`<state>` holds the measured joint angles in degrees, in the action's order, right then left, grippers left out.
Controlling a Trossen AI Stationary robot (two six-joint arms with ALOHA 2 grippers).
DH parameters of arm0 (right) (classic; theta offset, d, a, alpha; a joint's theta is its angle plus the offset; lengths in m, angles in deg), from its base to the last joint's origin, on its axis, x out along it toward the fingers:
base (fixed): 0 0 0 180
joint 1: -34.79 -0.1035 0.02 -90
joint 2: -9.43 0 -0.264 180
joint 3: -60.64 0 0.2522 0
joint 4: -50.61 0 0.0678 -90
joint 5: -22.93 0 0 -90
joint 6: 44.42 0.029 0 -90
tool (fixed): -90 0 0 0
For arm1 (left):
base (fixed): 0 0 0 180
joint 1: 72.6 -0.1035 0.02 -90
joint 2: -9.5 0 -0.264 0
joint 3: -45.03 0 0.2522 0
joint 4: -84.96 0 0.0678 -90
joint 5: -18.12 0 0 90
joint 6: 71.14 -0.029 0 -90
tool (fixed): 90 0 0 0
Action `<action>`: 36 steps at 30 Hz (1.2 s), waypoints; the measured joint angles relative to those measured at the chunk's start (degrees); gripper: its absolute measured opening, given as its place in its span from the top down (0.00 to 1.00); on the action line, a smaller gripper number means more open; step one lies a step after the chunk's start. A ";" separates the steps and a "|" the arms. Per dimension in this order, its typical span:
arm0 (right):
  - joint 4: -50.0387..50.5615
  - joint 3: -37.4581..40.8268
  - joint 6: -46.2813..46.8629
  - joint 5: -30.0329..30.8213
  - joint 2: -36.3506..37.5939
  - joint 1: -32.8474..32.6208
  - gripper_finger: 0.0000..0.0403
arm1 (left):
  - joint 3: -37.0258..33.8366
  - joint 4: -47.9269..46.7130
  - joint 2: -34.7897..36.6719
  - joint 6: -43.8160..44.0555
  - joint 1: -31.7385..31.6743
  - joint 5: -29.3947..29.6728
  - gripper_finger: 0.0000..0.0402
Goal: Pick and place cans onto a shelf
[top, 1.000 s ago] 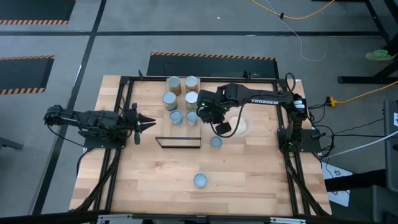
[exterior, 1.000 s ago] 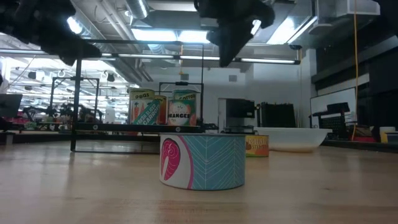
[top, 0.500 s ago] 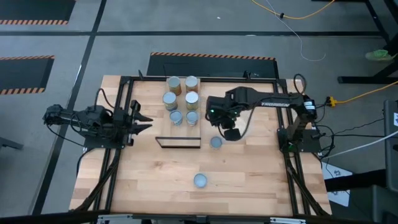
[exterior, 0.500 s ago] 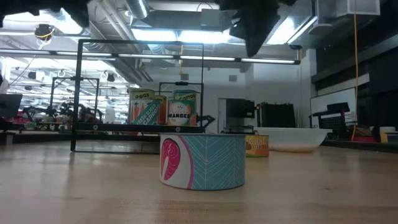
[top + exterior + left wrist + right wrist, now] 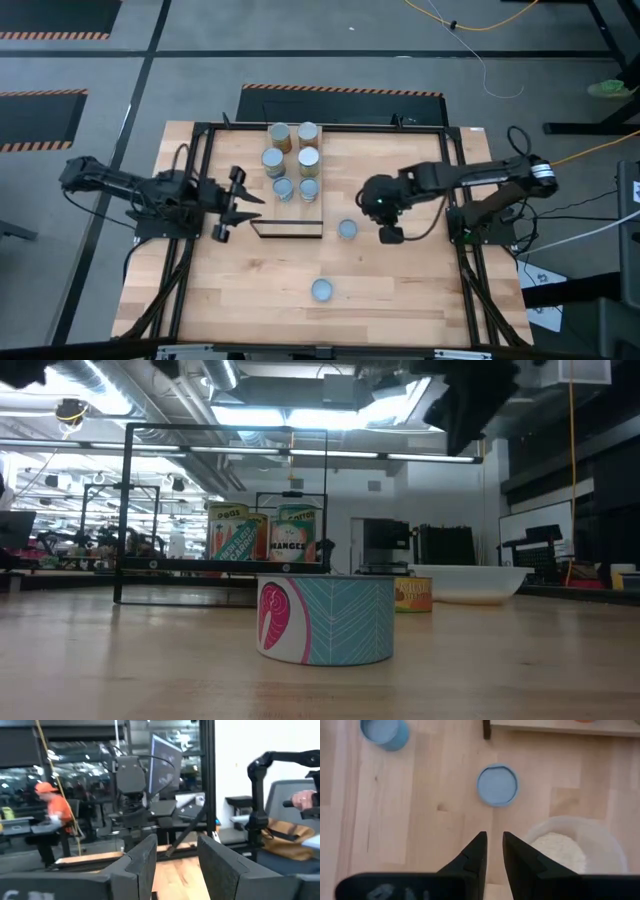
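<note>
Several cans (image 5: 293,160) stand on the shelf (image 5: 287,229) at the table's far middle; the low view shows two labelled ones (image 5: 262,532) on its board. One blue-topped can (image 5: 347,229) stands on the table beside the shelf's near right corner, and another (image 5: 322,290) sits nearer the front edge. My left gripper (image 5: 250,207) hovers open just left of the shelf, pointing level. My right gripper (image 5: 386,230) hangs right of the loose can (image 5: 497,785), pointing down, its fingers a narrow gap apart with nothing between them.
A clear bowl (image 5: 572,850) with pale contents sits beside my right gripper, on its far side. Black frame rails (image 5: 200,180) run along the table's left and right sides. Bare wood lies between the shelf and the front edge.
My right gripper has drawn back from beside the shelf's cans toward the table's right and near side, ending beside the loose can. My left gripper has risen, tipped up from pointing slightly downward to level, and opened wider. No can has moved.
</note>
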<state>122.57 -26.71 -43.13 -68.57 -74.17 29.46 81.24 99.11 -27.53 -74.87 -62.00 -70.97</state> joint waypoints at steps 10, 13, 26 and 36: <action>-3.67 7.06 -0.03 0.43 2.24 -2.40 0.84 | 16.04 -6.31 -21.84 -2.75 8.61 2.66 0.66; -5.29 8.90 0.01 0.43 2.17 -2.45 0.84 | 21.72 -9.98 -28.80 -3.00 11.74 5.31 0.66; -17.07 16.09 10.08 0.40 2.17 -2.49 0.84 | 43.12 -26.13 -53.22 -3.03 21.46 7.38 0.66; -21.69 18.83 19.15 0.36 2.13 -2.49 0.84 | 45.43 -28.83 -65.16 -3.05 23.90 10.23 0.66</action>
<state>100.88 -7.88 -23.98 -68.21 -72.04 26.97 126.67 70.28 -92.69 -77.91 -38.10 -60.74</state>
